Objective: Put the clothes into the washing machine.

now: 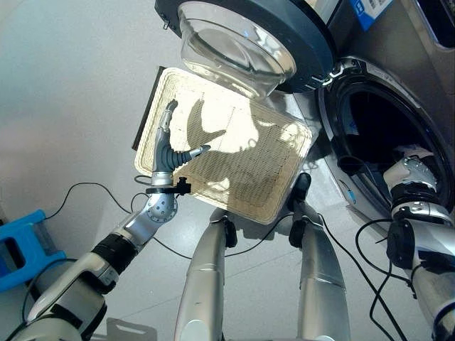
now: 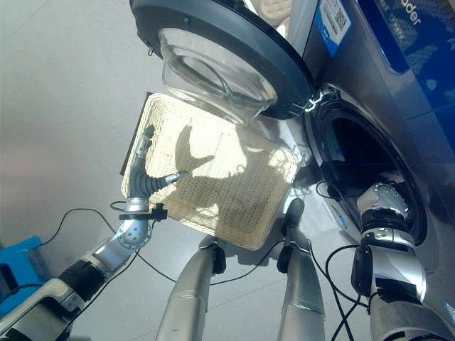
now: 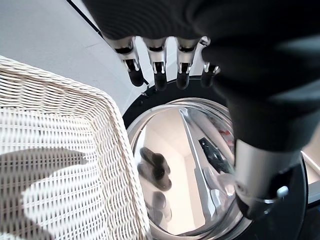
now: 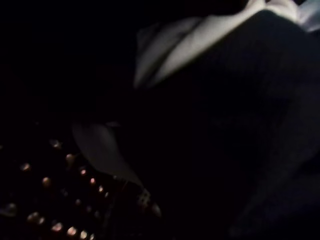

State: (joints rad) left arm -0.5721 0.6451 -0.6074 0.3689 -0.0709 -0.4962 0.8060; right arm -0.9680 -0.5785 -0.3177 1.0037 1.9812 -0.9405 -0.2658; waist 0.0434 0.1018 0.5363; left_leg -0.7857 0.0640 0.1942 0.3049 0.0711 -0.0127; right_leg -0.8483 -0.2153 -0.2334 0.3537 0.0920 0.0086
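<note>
- With my right arm reaching into the washing machine (image 1: 398, 92) at the right of the frame, its wrist sits at the drum opening and the right hand (image 1: 411, 158) goes on into the dark, so I cannot tell whether those fingers are curled or straight.
- From the right wrist camera I make out pale cloth (image 4: 185, 40) against dark folds inside the drum; I judge the clothes are in there, just ahead of that hand, but whether it grips them I cannot say. Their long axis is not readable in that gloom.
- My left hand (image 1: 168, 145) hovers over the near left edge of the wicker basket (image 1: 277, 195) at frame centre, fingers straight and spread, thumb pointing off to the right, holding nothing.
- I see no clothing in the basket from either head camera, just bare weave.
- Swung open, the round door (image 1: 242, 35) with its clear glass bowl hangs over the basket's far side at the top of the frame.
- So the right hand is far nearer to the clothes; the drum lies well to the right of the left hand, across the basket.
- Blue labels show on the machine's front at the upper right; I won't read the print off them.
</note>
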